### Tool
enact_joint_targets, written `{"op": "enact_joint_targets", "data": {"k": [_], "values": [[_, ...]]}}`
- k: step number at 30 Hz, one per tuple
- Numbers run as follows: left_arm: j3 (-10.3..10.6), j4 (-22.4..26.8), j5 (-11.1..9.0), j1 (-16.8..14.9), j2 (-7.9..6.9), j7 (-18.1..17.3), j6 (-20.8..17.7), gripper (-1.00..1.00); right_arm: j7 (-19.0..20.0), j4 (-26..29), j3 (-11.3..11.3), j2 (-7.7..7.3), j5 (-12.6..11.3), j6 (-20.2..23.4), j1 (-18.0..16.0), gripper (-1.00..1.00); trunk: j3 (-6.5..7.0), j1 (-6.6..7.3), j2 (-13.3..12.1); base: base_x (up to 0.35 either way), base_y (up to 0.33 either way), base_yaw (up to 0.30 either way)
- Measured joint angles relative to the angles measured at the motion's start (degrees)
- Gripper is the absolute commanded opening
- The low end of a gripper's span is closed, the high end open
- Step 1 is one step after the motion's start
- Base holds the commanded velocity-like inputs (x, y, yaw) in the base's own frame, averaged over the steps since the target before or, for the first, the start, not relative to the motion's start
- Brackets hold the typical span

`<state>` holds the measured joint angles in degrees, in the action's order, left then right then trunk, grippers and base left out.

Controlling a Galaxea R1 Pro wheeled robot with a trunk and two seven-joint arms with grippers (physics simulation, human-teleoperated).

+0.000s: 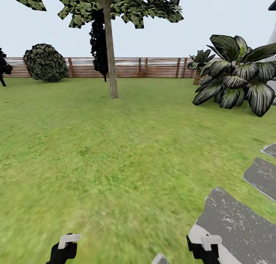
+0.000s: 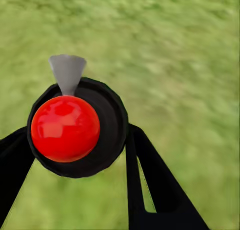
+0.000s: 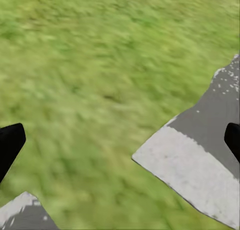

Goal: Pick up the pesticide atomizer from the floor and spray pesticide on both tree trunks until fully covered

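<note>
Left gripper (image 2: 75, 155) pinches the pesticide atomizer (image 2: 65, 128); right gripper (image 3: 120, 140) hangs spread. Open lawn (image 1: 115, 149) reaches the tree trunk (image 1: 110, 53); stone slabs (image 1: 237, 222) edge the right

Left hand (image 2: 75, 145) clamped, right hand (image 3: 120, 140) spread
</note>
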<state>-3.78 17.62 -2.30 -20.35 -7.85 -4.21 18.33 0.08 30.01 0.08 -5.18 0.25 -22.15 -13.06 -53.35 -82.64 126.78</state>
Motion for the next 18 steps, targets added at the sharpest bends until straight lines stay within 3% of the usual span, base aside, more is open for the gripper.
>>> {"op": "enact_joint_targets", "data": {"k": [18], "values": [[0.0, 0.0, 0.0, 0.0, 0.00, 0.0, 0.0, -1.00, 0.0, 0.0, 0.0, 0.00, 0.0, -0.1, 0.0, 1.00, 0.00, 0.00, 0.0, 0.340, 0.000, 0.005]]}}
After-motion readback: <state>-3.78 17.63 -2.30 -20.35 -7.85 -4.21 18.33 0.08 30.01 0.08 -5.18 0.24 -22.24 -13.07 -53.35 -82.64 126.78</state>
